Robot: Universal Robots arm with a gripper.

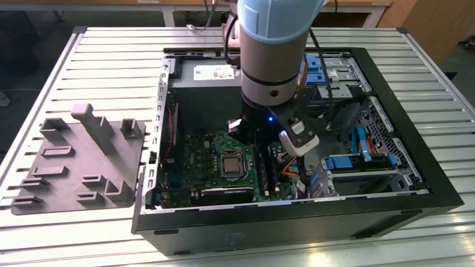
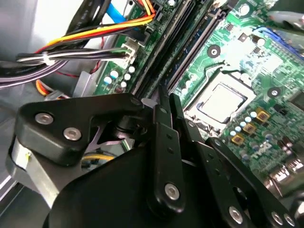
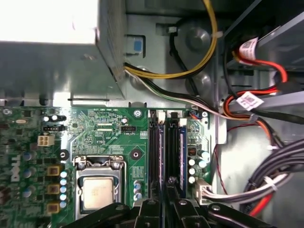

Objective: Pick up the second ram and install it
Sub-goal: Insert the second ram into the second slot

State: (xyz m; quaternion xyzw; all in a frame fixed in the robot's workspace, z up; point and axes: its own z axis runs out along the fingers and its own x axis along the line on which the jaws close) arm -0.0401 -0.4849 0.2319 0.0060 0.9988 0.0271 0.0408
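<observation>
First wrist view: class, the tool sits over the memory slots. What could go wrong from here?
1. The black tool is among the long black memory slots; misaligned pressing might strain them.
2. The white-and-black cable bundle lies close beside the slots and might snag.

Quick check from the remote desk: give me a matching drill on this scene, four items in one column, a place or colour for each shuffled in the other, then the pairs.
1. grey tray
2. processor socket
3. memory slots
4. gripper

A. silver, beside the memory slots on the green board
B. on the slatted table, outside the case
C. long, black, parallel
D. low over the memory slots

Pairs: 1-B, 2-A, 3-C, 4-D
</observation>
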